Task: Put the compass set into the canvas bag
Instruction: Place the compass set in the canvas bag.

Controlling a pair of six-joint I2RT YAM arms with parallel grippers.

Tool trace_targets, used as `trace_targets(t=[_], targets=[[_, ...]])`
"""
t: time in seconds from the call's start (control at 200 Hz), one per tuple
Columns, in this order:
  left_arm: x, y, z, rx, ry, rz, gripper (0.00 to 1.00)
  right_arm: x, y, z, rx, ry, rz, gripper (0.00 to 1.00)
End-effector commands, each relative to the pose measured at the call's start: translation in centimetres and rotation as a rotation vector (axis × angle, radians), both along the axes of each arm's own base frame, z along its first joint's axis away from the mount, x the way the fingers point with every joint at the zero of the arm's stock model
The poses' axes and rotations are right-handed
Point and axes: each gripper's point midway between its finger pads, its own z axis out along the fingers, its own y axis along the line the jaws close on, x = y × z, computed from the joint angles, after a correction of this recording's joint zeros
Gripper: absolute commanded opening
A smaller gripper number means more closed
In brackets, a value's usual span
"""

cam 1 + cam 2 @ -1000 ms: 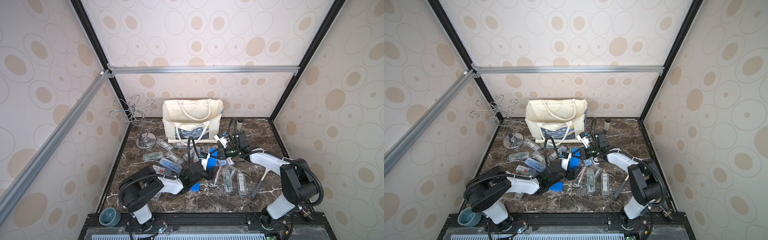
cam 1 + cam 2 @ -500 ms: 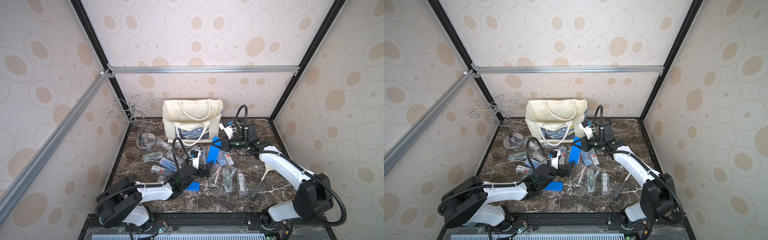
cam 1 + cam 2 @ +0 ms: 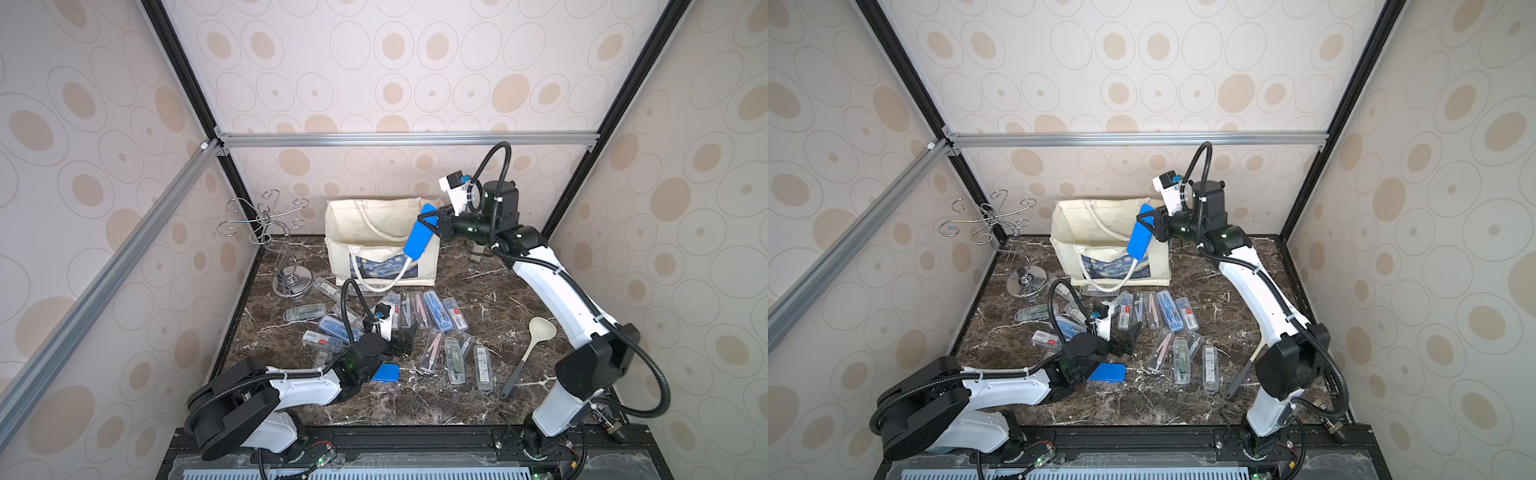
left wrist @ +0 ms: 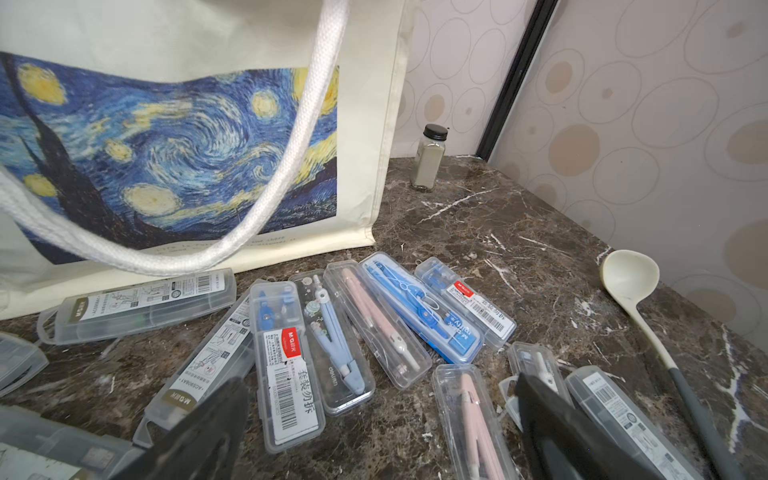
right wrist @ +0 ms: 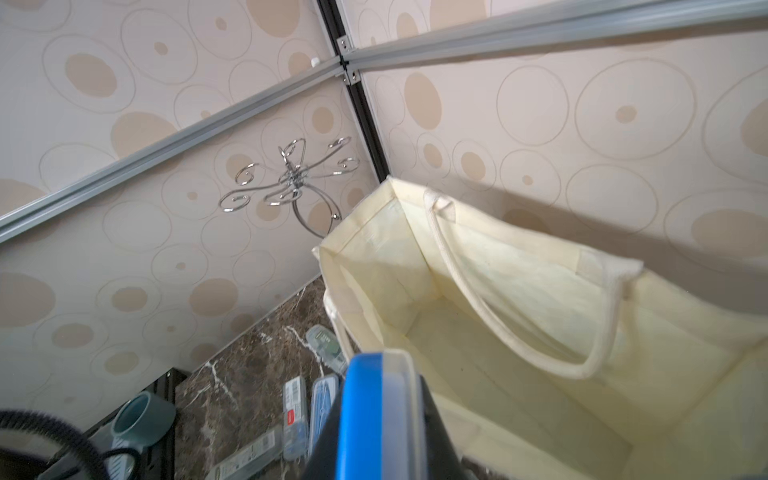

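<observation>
Right gripper (image 3: 430, 219) clamped on the upper end of the blue compass set (image 3: 417, 241); case held tilted in the air at the right front corner of the canvas bag (image 3: 340, 253), near its open mouth, not inside; bag upright at rear of marble table (image 3: 478, 282); left gripper (image 3: 406, 337) spread wide, empty, low over scattered clear cases (image 3: 436, 316).

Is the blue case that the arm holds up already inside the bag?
No, the blue case hangs clamped in the right gripper, in the air at the open top of the canvas bag.
</observation>
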Motion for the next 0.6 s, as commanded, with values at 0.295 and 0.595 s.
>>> trace_targets(t=[0.295,0.595], targets=[[0.2,1.4,0.2,-0.015,-0.009,0.063,1.0,8.9,2.5,-0.9,-0.02,-0.072,-0.084,0.1],[0.3,1.5,-0.4,-0.002,0.003,0.071,1.0,10.9,2.1,-11.6,-0.258,0.015,-0.089,0.13]])
